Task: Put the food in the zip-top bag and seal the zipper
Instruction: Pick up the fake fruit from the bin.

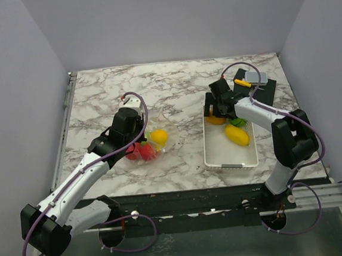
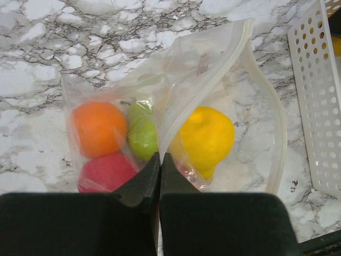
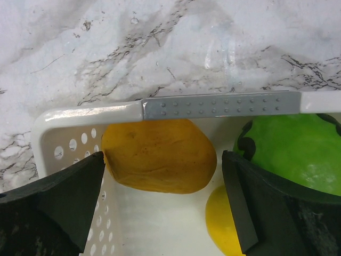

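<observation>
The clear, crinkly bag (image 2: 213,69) lay on the table (image 2: 42,32) left of the basket (image 2: 319,106), mouth open, several fruits (image 2: 205,136) inside. My left gripper (image 2: 160,160) pinched its edge; my right gripper (image 3: 162,159) gaped wide in the basket.

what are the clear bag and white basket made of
Clear crinkly zip-top bag: thin, glossy plastic film; it creases and the round orange toy fruit shows through. White rectangular slotted basket: likely rigid moulded plastic, smooth finish, even round holes.
</observation>
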`<state>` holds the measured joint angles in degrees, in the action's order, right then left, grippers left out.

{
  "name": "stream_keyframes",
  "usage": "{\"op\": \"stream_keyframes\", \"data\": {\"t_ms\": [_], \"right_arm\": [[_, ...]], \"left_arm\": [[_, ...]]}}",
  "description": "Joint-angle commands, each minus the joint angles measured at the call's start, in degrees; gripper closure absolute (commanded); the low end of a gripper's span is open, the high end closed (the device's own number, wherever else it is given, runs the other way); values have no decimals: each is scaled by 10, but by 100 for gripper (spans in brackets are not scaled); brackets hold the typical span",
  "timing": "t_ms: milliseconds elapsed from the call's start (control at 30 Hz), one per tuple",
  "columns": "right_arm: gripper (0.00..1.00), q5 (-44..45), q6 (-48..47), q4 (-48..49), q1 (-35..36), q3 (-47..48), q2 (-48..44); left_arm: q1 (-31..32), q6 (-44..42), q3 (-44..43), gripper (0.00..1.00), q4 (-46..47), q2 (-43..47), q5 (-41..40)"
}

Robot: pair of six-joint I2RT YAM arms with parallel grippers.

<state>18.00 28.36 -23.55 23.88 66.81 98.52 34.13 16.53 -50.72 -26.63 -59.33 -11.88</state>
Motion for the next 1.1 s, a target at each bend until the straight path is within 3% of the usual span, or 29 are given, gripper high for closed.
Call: {"op": "stream_keyframes", "data": {"t_ms": [0,200,333,433,767,900,1067], "right_arm": [[3,-20,-5,17,-4,4,20],[4,-27,0,21,-3,-4,32],[10,-28,4,20,-4,-8,34],[17,-25,4,18,-3,-10,28],[59,-21,0,5,-4,-17,-10],[66,-19,-1,-3,-4,-22,-33],[67,-6,-1,-20,-4,-26,-67]], "left_arm": [[-3,-7,4,100,-3,-4,0],[-2,-7,4,100,-3,-5,0],[-3,-7,4,100,-4,-5,0],[-3,-7,4,100,-4,-5,0],[-3,-7,4,100,-3,-4,1],[-3,-6,4,100,-3,-5,2],[-2,-6,4,100,-3,-5,4]]}}
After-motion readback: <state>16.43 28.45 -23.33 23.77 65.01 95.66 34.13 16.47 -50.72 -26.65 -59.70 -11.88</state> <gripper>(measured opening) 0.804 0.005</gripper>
